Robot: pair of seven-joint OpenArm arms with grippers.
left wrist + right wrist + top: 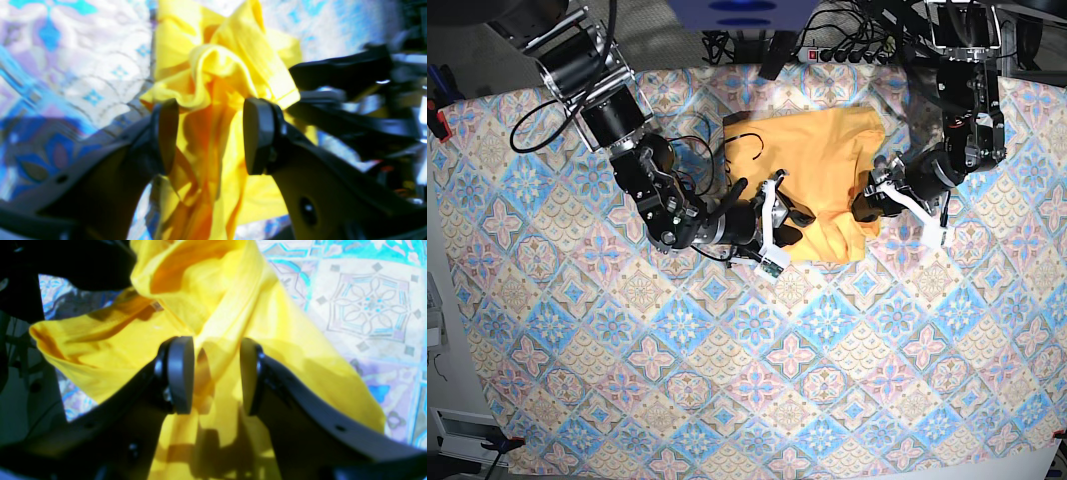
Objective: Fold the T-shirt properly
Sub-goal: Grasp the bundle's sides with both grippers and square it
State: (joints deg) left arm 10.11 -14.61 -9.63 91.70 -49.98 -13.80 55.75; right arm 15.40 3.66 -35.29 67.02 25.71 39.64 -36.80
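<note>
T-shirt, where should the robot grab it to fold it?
Probably the T-shirt is best held at its near hem corners, coming in from each side. That edge is bunched there, and the right hand and left hand are still open above the cloth.

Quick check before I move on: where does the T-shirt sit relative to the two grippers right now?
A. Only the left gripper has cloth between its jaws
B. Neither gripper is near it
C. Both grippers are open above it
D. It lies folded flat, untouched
C: yellow T-shirt cloth is bunched below the open fingers of the left gripper and the right gripper.
</note>
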